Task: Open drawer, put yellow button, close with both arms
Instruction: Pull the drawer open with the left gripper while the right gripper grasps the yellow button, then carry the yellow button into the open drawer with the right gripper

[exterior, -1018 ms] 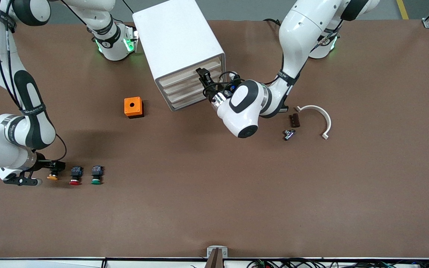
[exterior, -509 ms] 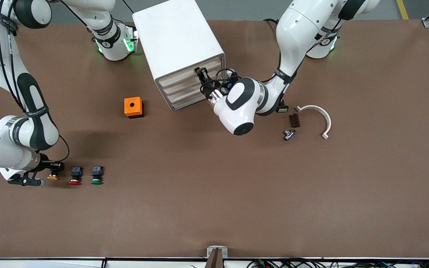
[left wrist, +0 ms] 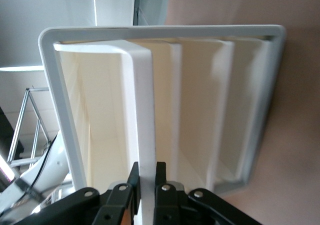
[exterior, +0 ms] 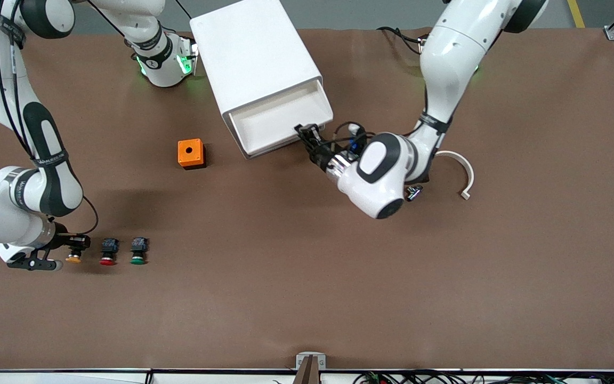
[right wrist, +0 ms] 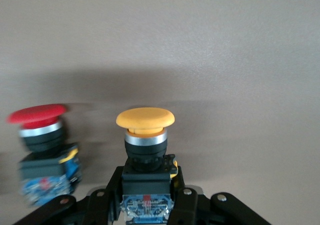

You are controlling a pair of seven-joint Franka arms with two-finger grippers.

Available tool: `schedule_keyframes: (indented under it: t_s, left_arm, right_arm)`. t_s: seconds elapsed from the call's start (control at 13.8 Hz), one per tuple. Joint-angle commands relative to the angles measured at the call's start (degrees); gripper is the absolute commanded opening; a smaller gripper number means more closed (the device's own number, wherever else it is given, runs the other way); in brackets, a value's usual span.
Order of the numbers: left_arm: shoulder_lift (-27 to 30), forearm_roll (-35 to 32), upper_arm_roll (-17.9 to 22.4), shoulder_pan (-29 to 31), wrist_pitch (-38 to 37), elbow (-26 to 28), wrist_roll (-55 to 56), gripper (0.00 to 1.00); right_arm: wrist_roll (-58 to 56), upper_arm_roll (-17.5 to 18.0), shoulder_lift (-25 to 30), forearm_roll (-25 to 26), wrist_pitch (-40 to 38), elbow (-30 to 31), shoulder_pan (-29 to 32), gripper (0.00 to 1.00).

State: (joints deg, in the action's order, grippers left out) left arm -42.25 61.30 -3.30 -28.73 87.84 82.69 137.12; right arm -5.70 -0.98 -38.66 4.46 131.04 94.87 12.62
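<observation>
Brown table | right claw clamps yellow button | left claw pinches drawer front

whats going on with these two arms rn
The left gripper is shut on the front strip of the top drawer, which stands pulled out of the white cabinet. The right gripper is shut on the yellow button, low at the table beside the red button and green button.
</observation>
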Motion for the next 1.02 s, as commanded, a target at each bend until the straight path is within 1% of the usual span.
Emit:
schedule_keyframes:
  t_s: [0.0, 0.07, 0.15, 0.22, 0.29, 0.36, 0.58, 0.73, 0.8, 0.95]
  left_arm:
    - [-1.9, 1.0, 0.0, 1.7, 1.6, -2.2, -3.3, 0.00]
    - [-2.2, 1.0, 0.0, 2.4, 2.1, -2.8, -3.7, 0.00]
    - [-2.9, 1.0, 0.0, 3.1, 2.3, -3.3, -4.2, 0.06]
    - [-3.4, 1.0, 0.0, 3.5, 2.4, -3.7, -5.4, 0.32]
    - [-3.5, 1.0, 0.0, 3.6, 2.4, -3.6, -6.2, 0.78]
    - [-3.4, 0.8, 0.1, 3.7, 2.4, -3.6, -6.2, 1.00]
    - [-2.4, 0.7, 0.4, 4.9, 2.1, -3.9, -6.1, 1.00]
    - [-2.3, 0.4, 0.6, 6.0, 1.6, -5.1, -6.1, 1.00]
    - [-2.2, 0.4, 1.4, 6.7, 1.5, -5.9, -6.0, 1.00]
    - [-0.2, 0.4, 5.3, 7.0, 1.4, -6.4, -6.1, 1.00]
  right_arm:
    - [7.6, 0.0, 6.8, -0.4, -10.2, 0.4, -3.3, 0.28]
    - [10.1, 0.0, 9.0, -0.3, -13.1, 0.4, -4.6, 0.28]
    - [12.1, 0.0, 11.6, -0.3, -16.9, 0.4, -6.0, 0.29]
    - [14.6, 0.0, 14.0, -0.3, -20.3, 0.4, -7.7, 0.29]
    - [18.9, 0.0, 16.5, -0.3, -23.7, 0.4, -9.9, 0.29]
    - [25.0, 0.0, 18.9, -0.1, -27.7, 0.4, -12.6, 0.28]
    - [43.2, 0.1, 24.0, -0.4, -37.6, 0.1, -21.6, 0.27]
    - [54.9, 0.3, 25.0, -0.7, -41.9, -1.4, -27.6, 0.27]
    - [60.5, 0.3, 25.4, -1.7, -43.4, -2.3, -31.0, 0.27]
    - [72.0, 0.2, 25.2, -6.5, -45.1, -4.1, -37.2, 0.26]
